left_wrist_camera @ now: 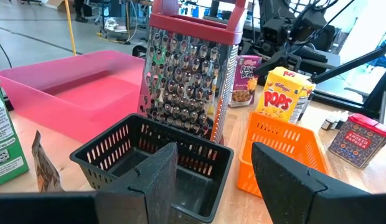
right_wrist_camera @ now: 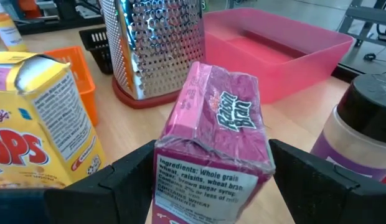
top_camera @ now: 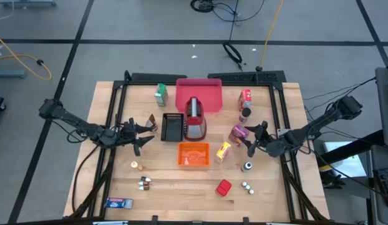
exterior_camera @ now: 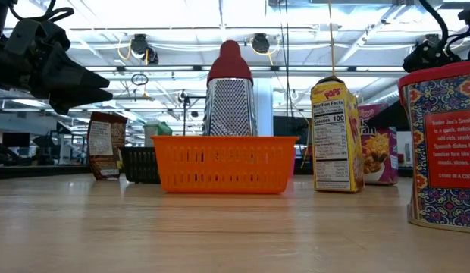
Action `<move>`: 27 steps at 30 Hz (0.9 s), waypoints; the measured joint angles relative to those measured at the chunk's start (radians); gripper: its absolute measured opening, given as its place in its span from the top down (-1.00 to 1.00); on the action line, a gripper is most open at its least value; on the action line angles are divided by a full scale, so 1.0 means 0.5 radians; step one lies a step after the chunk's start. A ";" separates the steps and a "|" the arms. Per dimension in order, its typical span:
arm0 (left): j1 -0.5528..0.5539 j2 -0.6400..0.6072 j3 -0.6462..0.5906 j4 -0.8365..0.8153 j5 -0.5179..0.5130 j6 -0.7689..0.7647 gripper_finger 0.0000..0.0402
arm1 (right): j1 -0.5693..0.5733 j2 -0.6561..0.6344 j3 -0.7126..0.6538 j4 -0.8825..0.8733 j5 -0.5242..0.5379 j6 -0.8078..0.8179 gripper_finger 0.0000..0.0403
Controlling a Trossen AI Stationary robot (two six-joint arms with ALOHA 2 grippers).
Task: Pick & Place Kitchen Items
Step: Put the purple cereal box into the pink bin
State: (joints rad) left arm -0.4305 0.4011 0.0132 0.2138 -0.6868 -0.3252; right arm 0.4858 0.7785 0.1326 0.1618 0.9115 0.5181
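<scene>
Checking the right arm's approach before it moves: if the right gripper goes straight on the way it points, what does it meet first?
Most likely the pink carton, which stands between the open fingers of the right gripper. The grater and pink tray lie farther along.

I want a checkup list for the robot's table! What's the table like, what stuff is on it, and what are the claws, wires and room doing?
Surface: wooden table, dry, dark frame around it.
Job's things: pink cereal carton and yellow Pops carton near the right gripper; green carton; red box; blue packet; tiny shakers.
Clutter: red-topped grater upright between pink tray, black basket and orange basket.
Grippers: left gripper open, facing the black basket, holding nothing; right gripper open, fingers either side of the pink cereal carton, not closed on it.
Cables: yellow cord and black cables on the floor.
Surroundings: grey floor; no people seen.
</scene>
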 joint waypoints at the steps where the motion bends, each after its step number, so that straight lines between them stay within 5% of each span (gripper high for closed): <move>1: 0.000 -0.001 0.000 0.000 -0.001 0.000 -0.04 | -0.004 0.010 0.000 0.007 0.000 0.001 -0.44; 9: 0.000 0.000 0.001 0.000 0.000 0.003 -0.04 | -0.006 0.140 0.000 0.137 -0.001 0.050 -0.41; 27: 0.000 0.000 0.000 0.000 0.001 0.006 -0.04 | -0.005 0.232 0.000 0.149 -0.004 0.115 -0.03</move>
State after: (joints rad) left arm -0.4305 0.4011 0.0132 0.2138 -0.6865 -0.3222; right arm 0.4831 0.8944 0.1326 0.2363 0.9096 0.5758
